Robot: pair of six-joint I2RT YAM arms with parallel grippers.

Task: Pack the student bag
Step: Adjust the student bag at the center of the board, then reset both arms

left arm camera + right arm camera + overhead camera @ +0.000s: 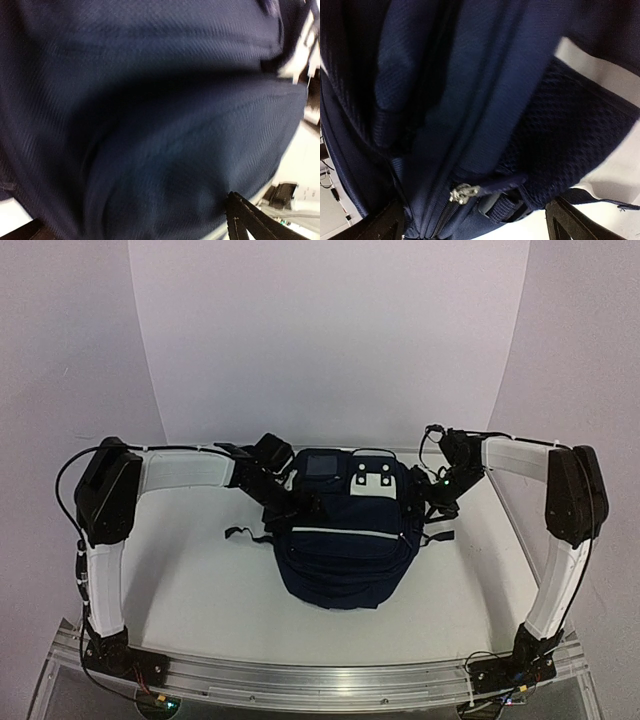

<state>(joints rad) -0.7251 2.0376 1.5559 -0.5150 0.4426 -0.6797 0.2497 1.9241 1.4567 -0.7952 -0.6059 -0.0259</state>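
Nearest to us, the rail point(320, 680) is carrying both arm bases along the table point(190, 590) edge, and the arms are rising from it and bending inward. Past a stretch of white table the bag point(340, 555) is lying on its back at the middle. Its front is facing us, with a pale stripe point(340, 531) running across it and a white patch point(372, 483) with small dark dots near its top. A black strap point(243, 533) is trailing onto the table on the left arm's side. The left gripper point(288, 502) is sitting close against the bag's upper left side, the right gripper point(432, 495) against its upper right. From the left wrist we are seeing blurred navy cloth filling nearly everything, with one finger point(247, 217) showing low at the right; that claw is standing wide, gripping nothing we can make out. From the right wrist we are seeing the fingers point(577, 220) spread wide at both lower corners. The bag's side is lying between and beyond them, and a metal zip pull point(464, 192) is hanging beside a mesh pocket point(570, 135). Farthest off, a pale backdrop point(330, 340) is curving up behind the table.
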